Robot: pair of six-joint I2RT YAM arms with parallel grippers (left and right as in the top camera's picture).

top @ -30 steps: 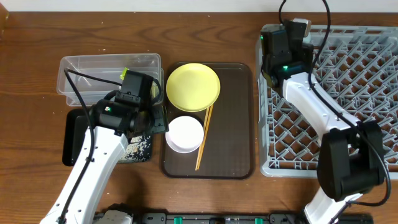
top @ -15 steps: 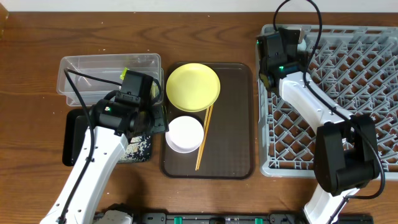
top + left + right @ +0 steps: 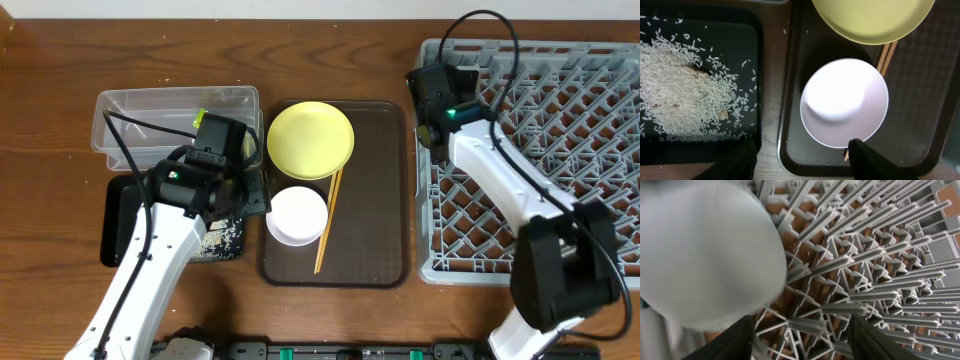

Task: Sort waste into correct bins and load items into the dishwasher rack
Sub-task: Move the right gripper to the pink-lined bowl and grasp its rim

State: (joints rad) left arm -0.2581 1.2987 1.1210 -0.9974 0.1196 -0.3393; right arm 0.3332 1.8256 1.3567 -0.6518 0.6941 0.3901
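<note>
Just changed: your right arm has slid from the rack's [image 3: 560,150] 11 o'clock corner toward its 9 o'clock rim; your left arm and everything on the brown tray [image 3: 375,200] have not moved.
Right fingers [image 3: 730,340]: spread apart and empty, above the pegs.
Pale bowl [image 3: 705,255]: blurred, at 10 o'clock in the right wrist view; it looks dome-up on the rack.
Meaning: that bowl reads as loaded, so your right arm is probably free for the next dish.
Left fingers [image 3: 740,162]: open, holding nothing, hovering at the 9 o'clock edge of the white bowl [image 3: 844,102].
Still to load: the yellow plate [image 3: 310,138], the white bowl and the chopsticks [image 3: 328,220].
Waste: rice [image 3: 685,85] lies in the black tray [image 3: 747,145]; the wrapper [image 3: 200,117] is in the clear tub [image 3: 150,110].
Writing: no brand, label or text is readable.
</note>
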